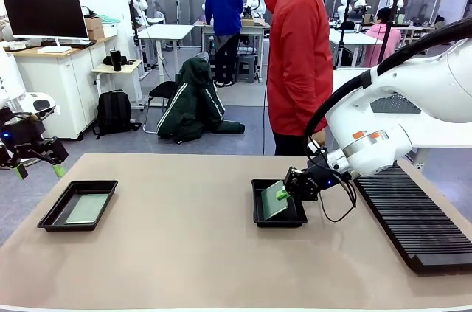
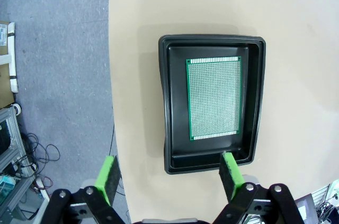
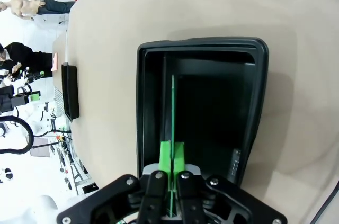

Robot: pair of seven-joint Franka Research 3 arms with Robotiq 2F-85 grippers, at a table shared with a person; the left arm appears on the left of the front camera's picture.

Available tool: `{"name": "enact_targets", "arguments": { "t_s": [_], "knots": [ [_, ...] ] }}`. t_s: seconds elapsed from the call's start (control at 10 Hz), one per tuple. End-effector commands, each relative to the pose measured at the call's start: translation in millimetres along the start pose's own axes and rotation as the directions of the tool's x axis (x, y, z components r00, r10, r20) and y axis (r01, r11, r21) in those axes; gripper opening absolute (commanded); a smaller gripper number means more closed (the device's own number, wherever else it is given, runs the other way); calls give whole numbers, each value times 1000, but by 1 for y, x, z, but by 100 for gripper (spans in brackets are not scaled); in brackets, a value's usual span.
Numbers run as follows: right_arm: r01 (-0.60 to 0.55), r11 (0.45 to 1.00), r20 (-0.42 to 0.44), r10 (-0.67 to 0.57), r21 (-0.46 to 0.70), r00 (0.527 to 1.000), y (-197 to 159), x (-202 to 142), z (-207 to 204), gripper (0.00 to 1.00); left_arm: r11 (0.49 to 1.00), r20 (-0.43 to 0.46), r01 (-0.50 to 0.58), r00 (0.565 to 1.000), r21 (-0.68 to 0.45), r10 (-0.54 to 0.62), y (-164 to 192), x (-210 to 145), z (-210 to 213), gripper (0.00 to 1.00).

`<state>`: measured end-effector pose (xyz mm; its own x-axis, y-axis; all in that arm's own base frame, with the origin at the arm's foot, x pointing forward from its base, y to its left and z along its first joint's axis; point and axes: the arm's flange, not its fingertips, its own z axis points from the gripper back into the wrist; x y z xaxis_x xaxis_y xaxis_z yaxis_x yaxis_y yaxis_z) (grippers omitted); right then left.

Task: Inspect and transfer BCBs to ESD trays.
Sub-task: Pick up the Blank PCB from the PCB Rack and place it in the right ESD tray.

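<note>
One ESD tray (image 1: 51,217) lies at the table's left with a BCB (image 1: 87,209) flat on its floor. In the left wrist view the same tray (image 2: 168,102) and its grey-green BCB (image 2: 214,98) lie below my left gripper (image 2: 168,176), which is open and empty. From the front, the left gripper (image 1: 37,170) hangs off the table's left edge. The second ESD tray (image 1: 258,216) sits right of centre. My right gripper (image 1: 284,192) is shut on a tilted BCB (image 1: 273,201) inside it. Seen edge-on, that BCB (image 3: 172,107) stands over the tray (image 3: 259,102), pinched by the right gripper (image 3: 172,155).
A long black ribbed rack (image 1: 413,216) runs along the table's right side. A person in a red top (image 1: 299,54) stands at the far edge behind the right tray. The left tray (image 3: 70,91) also shows far off in the right wrist view.
</note>
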<state>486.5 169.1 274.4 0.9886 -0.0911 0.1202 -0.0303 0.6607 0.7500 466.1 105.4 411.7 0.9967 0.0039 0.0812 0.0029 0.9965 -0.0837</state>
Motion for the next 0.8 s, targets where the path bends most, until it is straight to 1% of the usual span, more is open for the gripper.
{"name": "enact_targets", "arguments": {
  "t_s": [0.0, 0.1, 0.2, 0.3, 0.4, 0.5, 0.6, 0.7],
  "knots": [
    [16, 998, -18, -17, -57, 1000, 7, 1, -2, 13, 1000, 9, 2, 1000, -2, -2, 1, 0, -2, 100],
    [12, 997, -14, -13, -72, 1000, 7, 2, -2, 17, 1000, 9, 2, 1000, -2, -2, 1, 0, -2, 100],
    [6, 997, -16, -8, -81, 1000, 9, 1, -1, 24, 1000, 9, 2, 1000, -2, -2, 1, 0, -2, 100],
    [7, 995, -11, -9, -99, 1000, 11, -1, 2, 28, 1000, 9, 2, 1000, -2, -2, 1, 0, -2, 100],
    [-3, 994, -8, 2, -111, 1000, 15, -3, 4, 36, 1000, 9, 2, 1000, -2, -2, 1, 0, -2, 100],
    [-12, 991, -13, 11, -137, 1000, 20, -4, 7, 40, 1000, 9, 2, 1000, -2, -2, 1, 0, -2, 100],
    [-13, 986, -27, 9, -169, 1000, 27, -5, 10, 48, 1000, 9, 2, 1000, -2, -2, 1, 0, -2, 100],
    [-18, 978, -35, 11, -209, 999, 36, -5, 15, 51, 1000, 9, 2, 1000, -2, -2, 1, 0, -2, 100]
  ]
}}
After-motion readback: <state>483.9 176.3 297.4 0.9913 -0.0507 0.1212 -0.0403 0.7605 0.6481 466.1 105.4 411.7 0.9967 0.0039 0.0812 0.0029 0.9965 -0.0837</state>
